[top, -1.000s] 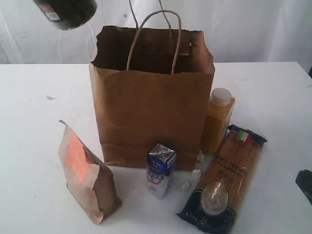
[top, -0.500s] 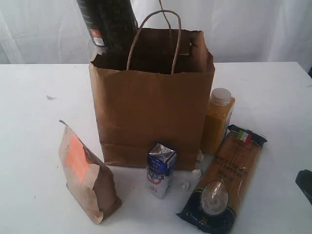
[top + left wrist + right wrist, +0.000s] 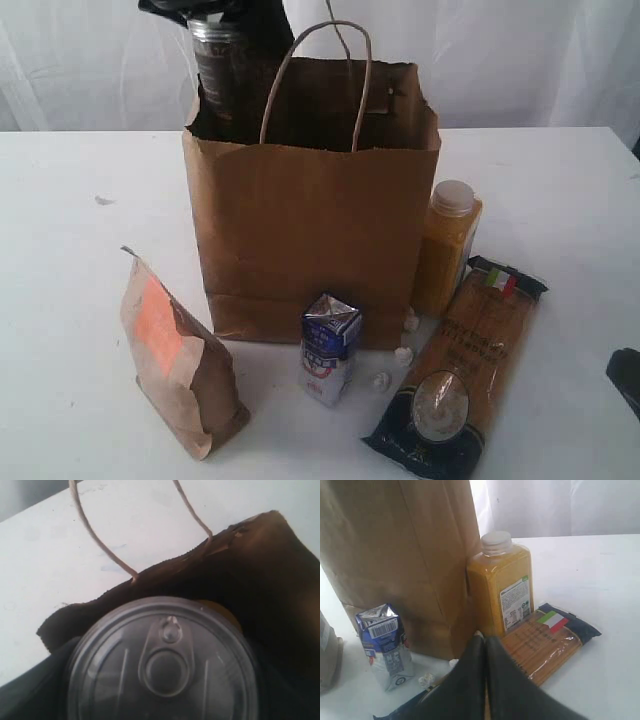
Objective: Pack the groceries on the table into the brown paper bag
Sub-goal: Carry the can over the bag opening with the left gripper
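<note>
A pale white curtain (image 3: 520, 60) closes off the back of the room, and a plain white table (image 3: 80, 170) fills the rest of the exterior view, with a faint mark on it at the left edge. The brown paper bag (image 3: 310, 230) stands upright and open at the centre.

At the upper left of the frame the left gripper (image 3: 214, 14) is clamped on the top of the dark silver-topped can (image 3: 222, 75). The can is upright, with its lower part inside the bag's mouth at the left corner.

The orange juice bottle (image 3: 447, 250) stands right of the bag, touching its side. The long pasta packet (image 3: 460, 370) lies flat at the lower right. The small blue-white carton (image 3: 330, 345) stands just in front of the bag, with small white scraps (image 3: 402, 354) between it and the packet. The small kraft pouch (image 3: 180, 360) stands at the lower left.

The right gripper (image 3: 484, 639) has its fingers pressed together on nothing, low to the right of the pasta packet.
</note>
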`<state>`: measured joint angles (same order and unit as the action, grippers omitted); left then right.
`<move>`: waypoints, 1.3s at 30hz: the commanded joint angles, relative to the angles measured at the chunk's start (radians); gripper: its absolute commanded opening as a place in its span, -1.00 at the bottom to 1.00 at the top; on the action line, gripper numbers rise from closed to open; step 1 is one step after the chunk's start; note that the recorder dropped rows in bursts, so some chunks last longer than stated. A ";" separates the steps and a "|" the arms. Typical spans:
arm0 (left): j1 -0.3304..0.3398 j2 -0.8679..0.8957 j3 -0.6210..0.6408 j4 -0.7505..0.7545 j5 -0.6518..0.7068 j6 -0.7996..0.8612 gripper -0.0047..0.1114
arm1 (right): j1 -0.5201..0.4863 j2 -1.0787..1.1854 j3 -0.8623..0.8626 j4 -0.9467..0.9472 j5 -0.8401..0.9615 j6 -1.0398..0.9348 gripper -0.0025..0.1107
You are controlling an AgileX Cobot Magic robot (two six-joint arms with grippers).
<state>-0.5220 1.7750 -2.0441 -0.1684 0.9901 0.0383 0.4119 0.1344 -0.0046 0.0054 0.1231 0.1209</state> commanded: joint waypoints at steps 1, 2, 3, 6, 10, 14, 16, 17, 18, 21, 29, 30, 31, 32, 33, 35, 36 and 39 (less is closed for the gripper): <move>-0.004 0.027 -0.015 -0.016 0.020 0.011 -0.92 | -0.004 -0.004 0.005 0.002 -0.005 -0.012 -0.96; -0.004 0.033 -0.013 -0.016 0.025 0.011 -0.92 | -0.004 -0.004 0.005 0.002 -0.005 -0.012 -0.96; -0.004 0.040 -0.011 -0.016 0.026 0.011 -0.92 | -0.004 -0.004 0.005 0.002 -0.005 -0.012 -0.96; -0.009 0.060 -0.009 0.002 0.039 0.011 -0.92 | -0.004 -0.004 0.005 0.002 -0.005 -0.012 -0.96; -0.009 0.076 -0.009 0.007 0.052 0.011 -0.92 | -0.004 -0.004 0.005 0.002 -0.005 -0.012 -0.96; -0.009 0.094 -0.009 0.007 0.085 0.011 -0.92 | -0.004 -0.004 0.005 0.002 -0.005 -0.012 -0.96; -0.009 0.105 -0.005 0.007 0.102 0.011 -0.92 | -0.004 -0.004 0.005 0.002 -0.005 -0.012 -0.96; -0.009 0.108 -0.001 0.010 0.102 0.011 -0.92 | -0.004 -0.004 0.005 0.002 -0.005 -0.012 -0.96; -0.009 0.110 0.009 0.010 0.100 0.011 -0.92 | -0.004 -0.004 0.005 0.002 -0.005 -0.012 -0.96; -0.009 0.110 0.026 0.010 0.080 0.011 -0.92 | -0.004 -0.004 0.005 0.002 -0.005 -0.012 -0.96; -0.009 0.094 0.020 -0.079 0.025 0.026 -0.92 | -0.004 -0.004 0.005 0.002 -0.005 -0.012 -0.96; -0.009 0.090 0.015 -0.103 0.016 0.040 -0.92 | -0.004 -0.004 0.005 0.002 -0.005 -0.012 -0.96; -0.012 0.085 0.003 -0.127 0.008 0.052 -0.92 | -0.004 -0.004 0.005 0.002 -0.005 -0.012 -0.96; -0.018 0.082 -0.011 -0.141 0.003 0.059 -0.92 | -0.004 -0.004 0.005 0.002 -0.005 -0.012 -0.96; -0.028 0.081 -0.026 -0.149 -0.002 0.071 -0.92 | -0.004 -0.004 0.005 0.002 -0.005 -0.012 -0.96; -0.054 0.081 -0.058 -0.149 -0.015 0.084 -0.92 | -0.004 -0.004 0.005 0.002 -0.005 -0.012 -0.96; -0.073 0.081 -0.071 -0.149 -0.021 0.097 -0.92 | -0.004 -0.004 0.005 0.002 -0.005 -0.012 -0.96; -0.117 0.086 -0.087 -0.120 -0.057 0.120 -0.92 | -0.004 -0.004 0.005 0.002 -0.005 -0.012 -0.96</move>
<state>-0.5972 1.8790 -2.1066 -0.2709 0.9769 0.1303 0.4119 0.1344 -0.0046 0.0054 0.1231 0.1209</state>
